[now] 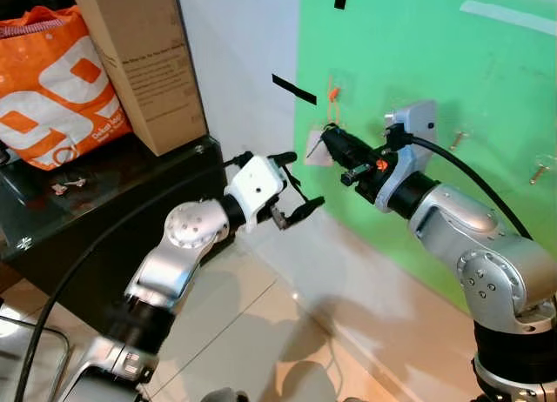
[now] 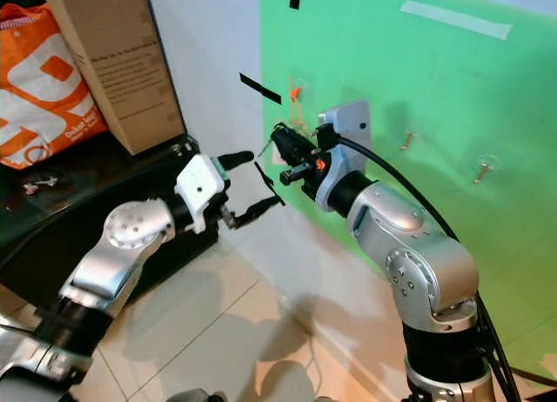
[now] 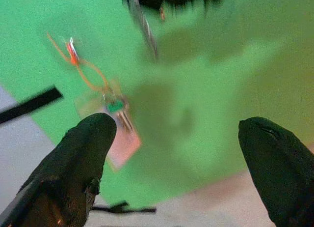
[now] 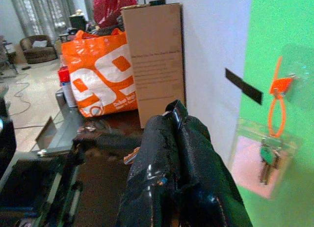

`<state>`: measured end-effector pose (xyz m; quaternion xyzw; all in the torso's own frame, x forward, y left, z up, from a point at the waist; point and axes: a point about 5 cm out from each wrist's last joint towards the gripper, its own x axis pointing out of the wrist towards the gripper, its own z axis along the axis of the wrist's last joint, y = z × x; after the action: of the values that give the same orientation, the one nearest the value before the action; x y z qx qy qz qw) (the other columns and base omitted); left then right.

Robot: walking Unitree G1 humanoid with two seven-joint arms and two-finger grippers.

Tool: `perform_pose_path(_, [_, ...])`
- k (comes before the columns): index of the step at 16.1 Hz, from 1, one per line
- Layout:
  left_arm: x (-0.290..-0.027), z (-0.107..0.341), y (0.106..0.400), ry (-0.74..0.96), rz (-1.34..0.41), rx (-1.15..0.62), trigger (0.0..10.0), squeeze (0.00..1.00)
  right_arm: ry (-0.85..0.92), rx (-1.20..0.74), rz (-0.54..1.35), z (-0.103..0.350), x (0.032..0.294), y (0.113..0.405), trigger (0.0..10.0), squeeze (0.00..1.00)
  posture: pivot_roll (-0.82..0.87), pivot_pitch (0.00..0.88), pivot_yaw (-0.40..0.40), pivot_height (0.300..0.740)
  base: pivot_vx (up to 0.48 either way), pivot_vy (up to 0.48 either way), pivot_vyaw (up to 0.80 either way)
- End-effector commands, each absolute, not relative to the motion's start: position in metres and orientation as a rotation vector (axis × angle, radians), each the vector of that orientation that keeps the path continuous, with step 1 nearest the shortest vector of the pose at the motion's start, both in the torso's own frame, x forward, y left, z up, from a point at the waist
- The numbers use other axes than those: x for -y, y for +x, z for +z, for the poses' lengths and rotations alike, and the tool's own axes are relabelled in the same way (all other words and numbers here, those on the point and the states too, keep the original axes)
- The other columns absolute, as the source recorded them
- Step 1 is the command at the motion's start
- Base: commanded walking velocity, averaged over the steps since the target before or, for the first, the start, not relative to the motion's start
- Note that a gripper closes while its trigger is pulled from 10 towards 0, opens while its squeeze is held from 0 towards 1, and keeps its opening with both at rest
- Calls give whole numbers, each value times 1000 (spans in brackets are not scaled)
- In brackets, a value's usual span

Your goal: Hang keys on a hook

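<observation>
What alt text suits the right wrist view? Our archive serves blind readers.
Keys with a clear tag hang by an orange loop from a hook on a green wall, beside the right gripper's shut black fingers. Behind stand a cardboard box and orange bag.

- Keys (image 4: 267, 160): sharp in the right wrist view; blurred in the left wrist view, individual blades not separable.
- Right gripper (image 1: 332, 144): fingertips overlap the pink tag (image 1: 315, 150) in the head views; contact cannot be told.
- Hook (image 4: 282, 84): form unclear beneath the orange loop.
- Orange bag (image 1: 52, 89): cut off by the frame's left edge in the head views.
- Cardboard box (image 1: 144, 63): top edge in frame in the right wrist view; printed text too small to read.
</observation>
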<state>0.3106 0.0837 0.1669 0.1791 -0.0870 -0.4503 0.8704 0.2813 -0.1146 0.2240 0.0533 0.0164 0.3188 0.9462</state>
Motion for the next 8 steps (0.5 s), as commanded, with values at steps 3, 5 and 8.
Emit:
perform_pose_path(3, [-73, 176, 315, 380, -988, 232, 0, 0, 124, -38, 673, 226, 111, 280, 10000, 0, -74, 0, 44, 740, 0, 0, 0])
perform_pose_path(5, [-67, 176, 317, 378, -999, 241, 0, 0, 125, -37, 678, 227, 111, 279, 10000, 0, -81, 0, 44, 740, 0, 0, 0])
perform_pose_path(8, [-61, 179, 319, 372, -986, 281, 0, 0, 129, -38, 681, 227, 113, 277, 10000, 0, -89, 0, 42, 740, 0, 0, 0])
